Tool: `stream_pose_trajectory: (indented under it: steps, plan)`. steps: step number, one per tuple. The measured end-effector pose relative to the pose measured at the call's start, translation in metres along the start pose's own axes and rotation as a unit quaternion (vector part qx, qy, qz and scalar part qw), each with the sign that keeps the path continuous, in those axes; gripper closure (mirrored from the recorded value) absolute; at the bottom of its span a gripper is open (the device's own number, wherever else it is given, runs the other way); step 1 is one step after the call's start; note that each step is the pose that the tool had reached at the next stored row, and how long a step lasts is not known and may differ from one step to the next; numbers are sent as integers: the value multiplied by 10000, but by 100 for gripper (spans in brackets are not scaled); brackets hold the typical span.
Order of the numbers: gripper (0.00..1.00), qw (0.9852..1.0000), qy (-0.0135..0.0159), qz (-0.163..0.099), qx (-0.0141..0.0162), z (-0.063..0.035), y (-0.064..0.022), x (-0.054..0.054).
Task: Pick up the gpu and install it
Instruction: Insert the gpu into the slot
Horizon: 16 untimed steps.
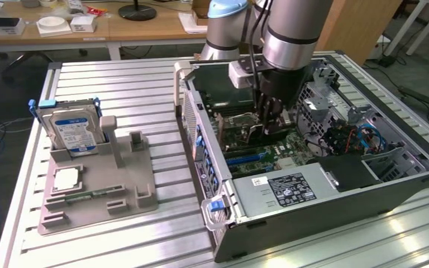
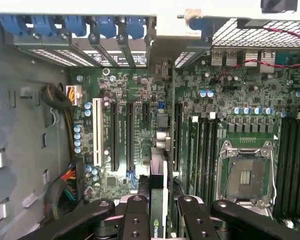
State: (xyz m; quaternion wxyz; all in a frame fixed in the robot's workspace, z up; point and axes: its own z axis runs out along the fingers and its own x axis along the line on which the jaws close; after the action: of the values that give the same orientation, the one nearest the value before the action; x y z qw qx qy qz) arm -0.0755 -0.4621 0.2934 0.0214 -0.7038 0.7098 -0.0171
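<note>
While the hand (image 2: pixel 162 206) pinches the gpu (image 2: pixel 158 187) edge-on between its black fingers (image 2: pixel 135 215), the thin dark card hangs over the motherboard (image 2: pixel 140 90) inside the open computer case (image 1: pixel 334 212), close to the long black expansion slots (image 2: pixel 130 135); whether its lower edge touches a slot cannot be told. Beside those slots lies one white slot (image 2: pixel 96 132), and on the far side of the card sits the bare processor socket (image 2: pixel 245 175) in its metal frame. In the exterior view, the power supply (image 1: pixel 289 190) with its dark label fills the case's nearest corner at lower centre of the frame. At lower left, a grey holder (image 1: pixel 118 190) rests on the ribbed metal surface (image 1: pixel 125 84), carrying a narrow green memory stick (image 1: pixel 87 195) and a pale square chip (image 1: pixel 67 178). Just behind these, a hard drive (image 1: pixel 73 131) with a blue label stands upright in the holder's back end. At centre, the arm (image 1: pixel 292 28) reaches straight down into the case, with the hand (image 1: pixel 270 125) low over the board. Along the upper left of the frame, beyond the surface, stand wooden desks (image 1: pixel 125 28) with small white boxes.
</note>
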Motion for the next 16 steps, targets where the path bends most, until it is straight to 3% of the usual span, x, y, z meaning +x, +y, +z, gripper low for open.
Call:
stream_pose_trajectory:
  steps: [2,16]
  plan:
    - [74,10000,1,-4,0,14,41,1]
    - [74,10000,-3,-12,1,159,88,2]
